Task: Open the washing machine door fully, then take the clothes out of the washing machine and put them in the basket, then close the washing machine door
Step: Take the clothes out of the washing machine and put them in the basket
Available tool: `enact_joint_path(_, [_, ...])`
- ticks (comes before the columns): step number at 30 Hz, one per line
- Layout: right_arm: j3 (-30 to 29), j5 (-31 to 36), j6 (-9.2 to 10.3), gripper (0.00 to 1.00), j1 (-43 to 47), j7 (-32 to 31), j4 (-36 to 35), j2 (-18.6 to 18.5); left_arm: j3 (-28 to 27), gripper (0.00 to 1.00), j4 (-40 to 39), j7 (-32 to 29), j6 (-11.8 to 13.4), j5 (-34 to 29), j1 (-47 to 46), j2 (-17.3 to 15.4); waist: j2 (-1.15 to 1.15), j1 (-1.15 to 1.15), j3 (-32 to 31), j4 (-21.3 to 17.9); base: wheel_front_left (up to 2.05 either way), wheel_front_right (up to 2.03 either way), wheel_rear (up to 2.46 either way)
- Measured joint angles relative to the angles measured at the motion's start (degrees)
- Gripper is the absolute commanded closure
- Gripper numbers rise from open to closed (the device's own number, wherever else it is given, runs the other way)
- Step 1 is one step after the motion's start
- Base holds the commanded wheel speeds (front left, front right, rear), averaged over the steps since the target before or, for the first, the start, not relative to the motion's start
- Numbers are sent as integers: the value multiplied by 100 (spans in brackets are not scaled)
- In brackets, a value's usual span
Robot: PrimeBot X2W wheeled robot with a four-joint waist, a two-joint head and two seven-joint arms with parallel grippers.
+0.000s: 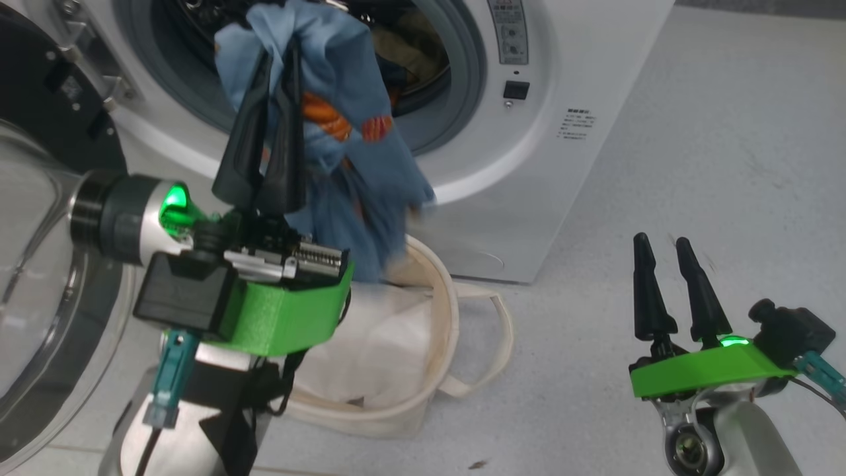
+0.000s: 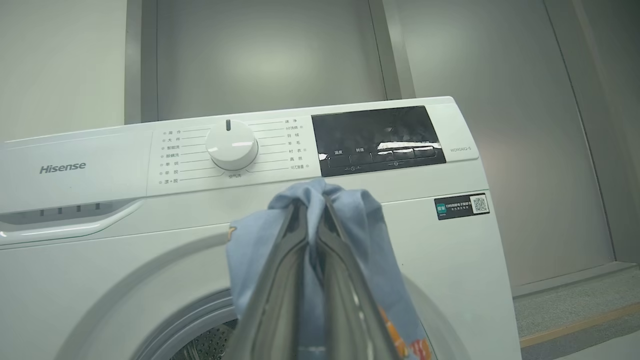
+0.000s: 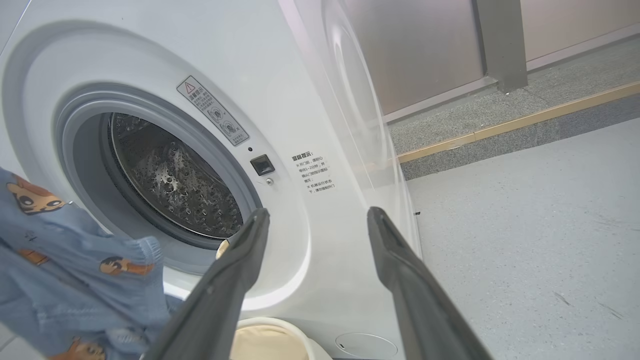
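Fingers (image 1: 246, 149) on the left gripper (image 1: 279, 66) are clenching a bunch of the clothes (image 1: 344, 86), pinched tight with blue fabric spilling over both sides (left wrist view is agreeing: cloth is wrapping the closed tips in front of the control panel (image 2: 380, 140)).

Going left to right in the head view:
- The washing machine door (image 1: 26, 277) is standing swung open at 9 o'clock, so step one is looking done.
- Left gripper is sitting around 10 o'clock. The garment is dangling from it at 11 to 12, clear of the drum mouth (image 1: 466, 92) and hanging partway over the basket (image 1: 441, 311).
- Basket is sitting on the floor (image 1: 727, 165) at 6 o'clock, just in front of the washing machine (image 1: 568, 73), which is taking up 12 to 1. The garment's lower hem is blurring just above the basket's far rim; can't tell if it's touching.
- Right gripper (image 1: 661, 241) is hovering at 4 o'clock, well apart from everything, fingers spread and gripping nothing.

Progress, my read: door open, one garment out and held over the basket, not yet dropped. Basket interior is reading pale, with no blue fabric lying in it where I can see. Something coloured is showing inside the drum; can't tell whether it's more clothes. Remaining: release into basket, check drum, close door.
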State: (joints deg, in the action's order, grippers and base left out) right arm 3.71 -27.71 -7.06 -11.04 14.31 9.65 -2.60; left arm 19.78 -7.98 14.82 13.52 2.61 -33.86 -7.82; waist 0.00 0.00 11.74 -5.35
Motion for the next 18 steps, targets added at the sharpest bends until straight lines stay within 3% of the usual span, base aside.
enact_joint_path(18, [-63,97,0,0,64,0,-2,0,-382,100,903,0,-248,47,601,157,0,0,211,80,0,0,0])
